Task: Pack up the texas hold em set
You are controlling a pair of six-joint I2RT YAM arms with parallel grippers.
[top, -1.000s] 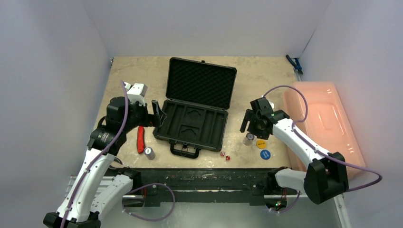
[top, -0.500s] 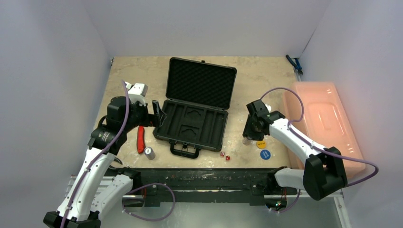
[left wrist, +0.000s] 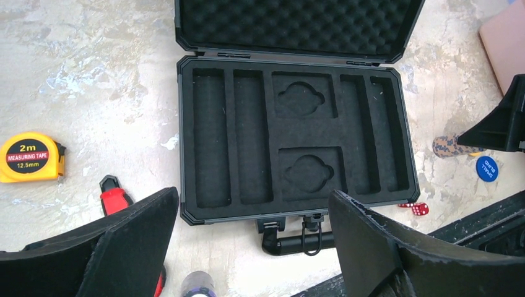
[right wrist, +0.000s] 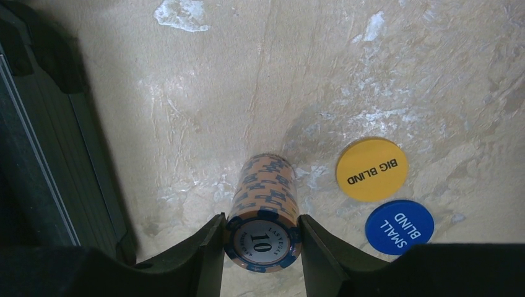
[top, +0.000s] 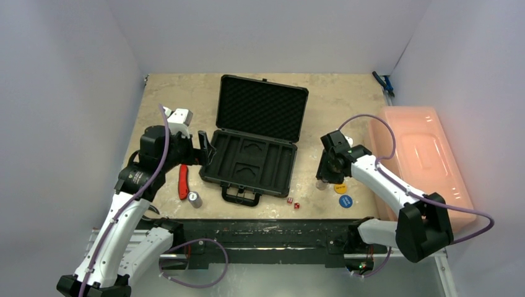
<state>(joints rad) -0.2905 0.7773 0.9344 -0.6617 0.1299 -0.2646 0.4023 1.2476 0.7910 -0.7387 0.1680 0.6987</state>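
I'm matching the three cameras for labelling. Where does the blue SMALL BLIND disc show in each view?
Top external: the blue disc lies low and right of centre, to the right of the black case.
Left wrist: at the far right edge, just below mid-height.
Right wrist: lower right, just below the yellow disc.
Shared landmark: the chip stack, to the disc's left in every view.
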